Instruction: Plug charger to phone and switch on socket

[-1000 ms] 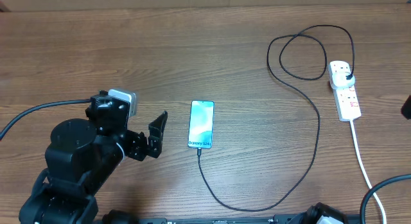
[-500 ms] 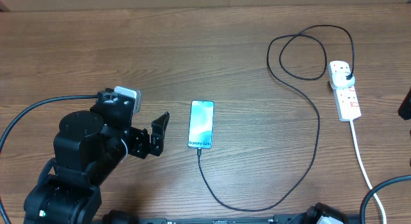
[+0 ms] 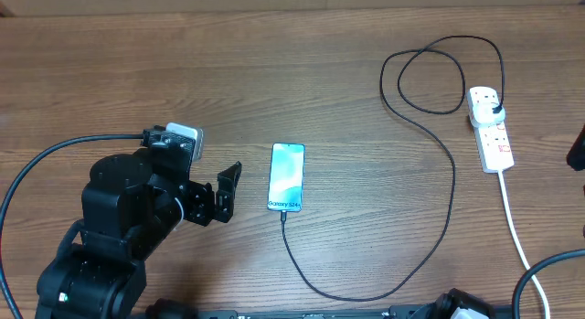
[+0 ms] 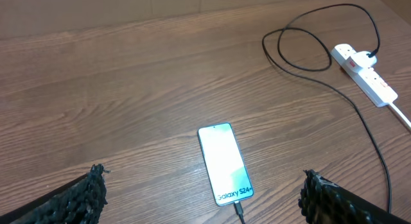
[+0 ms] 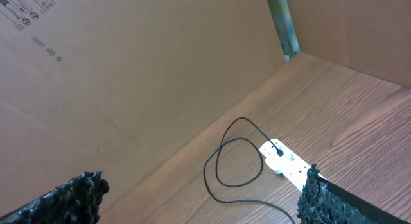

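The phone (image 3: 286,176) lies flat at the table's middle, teal screen up, also in the left wrist view (image 4: 224,163). The black charger cable (image 3: 452,186) runs from the phone's near end, where its tip sits in the port (image 4: 239,208), loops right and ends in a white plug seated in the white socket strip (image 3: 490,129). The strip shows in the left wrist view (image 4: 369,73) and the right wrist view (image 5: 286,165). My left gripper (image 3: 224,193) is open and empty, left of the phone. My right gripper (image 5: 202,201) is open, high above the strip.
The strip's thick white cord (image 3: 516,232) runs toward the front right edge. A brown cardboard wall (image 5: 128,70) stands behind the table. The left arm's black cable (image 3: 46,159) curves over the left side.
My left arm has shifted slightly; its gripper stays open left of the phone. Phone, cable and strip have not moved.
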